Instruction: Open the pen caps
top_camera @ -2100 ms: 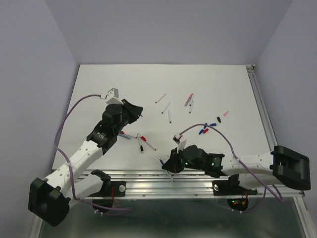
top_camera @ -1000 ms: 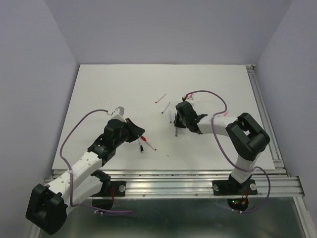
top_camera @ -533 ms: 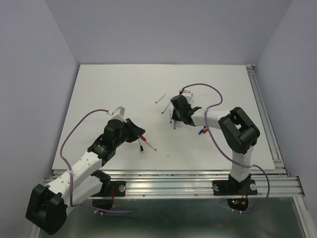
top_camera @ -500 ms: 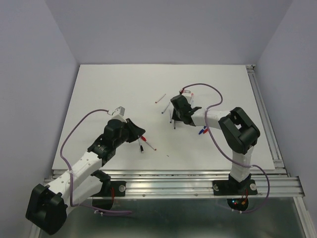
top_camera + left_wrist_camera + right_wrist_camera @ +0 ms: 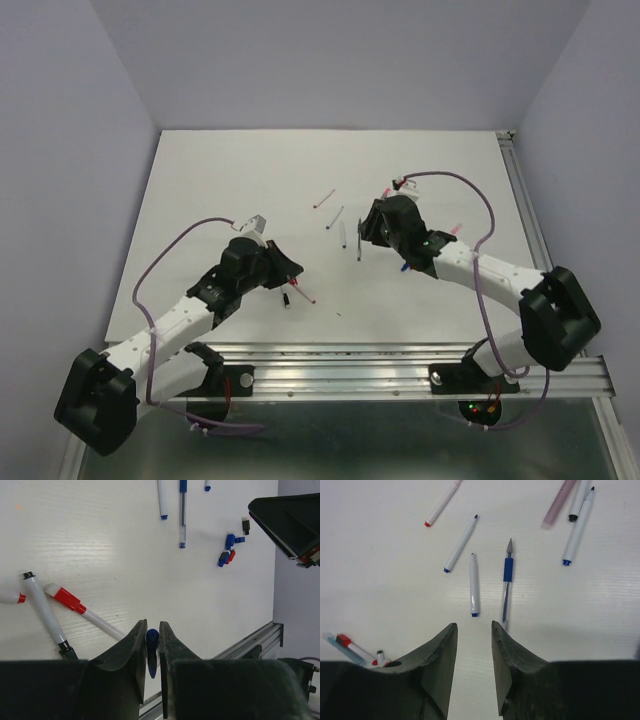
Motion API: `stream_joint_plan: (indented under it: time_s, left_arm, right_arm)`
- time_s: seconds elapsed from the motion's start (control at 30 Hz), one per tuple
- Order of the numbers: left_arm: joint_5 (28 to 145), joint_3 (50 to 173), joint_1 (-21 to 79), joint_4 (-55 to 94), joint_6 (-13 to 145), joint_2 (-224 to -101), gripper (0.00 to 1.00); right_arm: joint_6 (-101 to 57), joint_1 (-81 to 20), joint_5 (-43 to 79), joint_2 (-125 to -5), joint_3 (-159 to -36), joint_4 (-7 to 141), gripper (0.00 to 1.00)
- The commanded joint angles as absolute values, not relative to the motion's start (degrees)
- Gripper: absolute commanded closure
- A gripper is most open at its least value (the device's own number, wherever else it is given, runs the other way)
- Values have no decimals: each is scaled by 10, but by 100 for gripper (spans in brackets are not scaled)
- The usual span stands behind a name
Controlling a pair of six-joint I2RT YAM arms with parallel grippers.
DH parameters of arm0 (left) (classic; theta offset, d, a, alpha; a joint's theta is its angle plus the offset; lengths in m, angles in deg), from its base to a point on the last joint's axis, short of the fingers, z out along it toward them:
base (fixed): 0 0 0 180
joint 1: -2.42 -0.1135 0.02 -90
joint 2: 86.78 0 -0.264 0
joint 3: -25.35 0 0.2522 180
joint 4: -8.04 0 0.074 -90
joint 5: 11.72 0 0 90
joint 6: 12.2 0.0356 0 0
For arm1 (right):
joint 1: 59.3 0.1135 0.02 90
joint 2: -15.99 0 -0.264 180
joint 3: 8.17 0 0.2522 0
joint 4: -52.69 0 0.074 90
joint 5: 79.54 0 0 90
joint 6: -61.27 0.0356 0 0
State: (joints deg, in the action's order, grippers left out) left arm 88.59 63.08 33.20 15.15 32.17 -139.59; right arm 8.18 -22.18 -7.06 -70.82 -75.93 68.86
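**Cap of dark-blue plastic (image 5: 152,641) sitting clamped in left gripper (image 5: 153,627); right gripper (image 5: 473,625) hanging parted and empty**

The flat white table (image 5: 220,180) is carrying everything. The white-and-black left arm (image 5: 180,320) is reaching in from the near left. The white-and-black right arm (image 5: 490,275) is stretching in from the near right, and the two grippers are hanging well apart. The left gripper's black jaws are pressing on the dark-blue cap from both sides, so the cap is sitting pinched between them. The right gripper's jaws are standing apart, with only bare table showing between them.

Beyond the right gripper, a clear pen with a blue grip (image 5: 506,582) and a short white pen with a blue end (image 5: 474,584) are lying side by side, not touching. A pale pink barrel (image 5: 560,502) is lying farther off to the right. Under the left gripper, a white pen with black ends (image 5: 45,612) and a thin white pen (image 5: 97,621) are lying near each other. The thin white pen is wearing a red cap (image 5: 66,598).

A small cluster of loose blue, black and red caps (image 5: 227,550) is lying well apart from those two pens. A single loose black cap (image 5: 245,525) is sitting just beside the cluster.
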Motion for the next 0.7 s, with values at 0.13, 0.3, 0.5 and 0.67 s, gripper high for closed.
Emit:
stream_joint_plan:
  time_s: [0.13, 0.3, 0.5, 0.67]
  left_arm:
    - [874, 731, 417, 91, 324, -1517, 100]
    - [881, 829, 481, 77, 339, -1657, 100]
    - [908, 959, 508, 79, 358, -1814, 100]
    - [904, 1063, 527, 111, 367, -1906, 100]
  right_arm:
    - [170, -225, -123, -488, -588, 735, 24]
    - [231, -226, -180, -372, -524, 789, 0]
    - [321, -225, -262, -310, -521, 874, 0]
    - [348, -225, -304, -274, -523, 933, 0]
